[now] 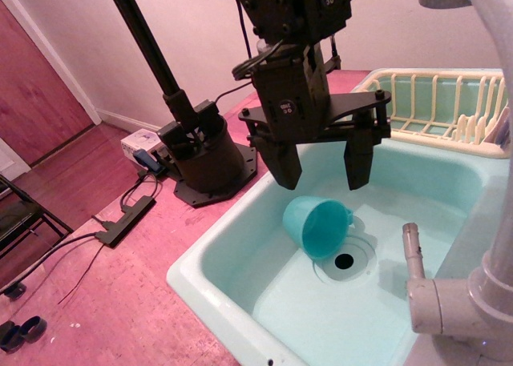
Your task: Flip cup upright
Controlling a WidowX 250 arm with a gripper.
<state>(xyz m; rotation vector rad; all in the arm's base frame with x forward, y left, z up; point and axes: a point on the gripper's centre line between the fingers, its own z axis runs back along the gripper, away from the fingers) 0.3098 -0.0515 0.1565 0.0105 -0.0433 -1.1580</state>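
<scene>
The teal cup (314, 225) lies on its side on the floor of the pale aqua sink basin (385, 310), next to the drain (344, 261). Its open mouth faces the front right and its small handle points right. My gripper (322, 170) hangs just above the cup, slightly behind it, with its two black fingers spread wide apart and nothing between them. It does not touch the cup.
A cream dish rack (445, 110) stands at the back right of the basin. A grey faucet and pipe (417, 262) rise at the right front. The arm's black base (207, 159) stands on the pink counter (128, 294) left of the sink.
</scene>
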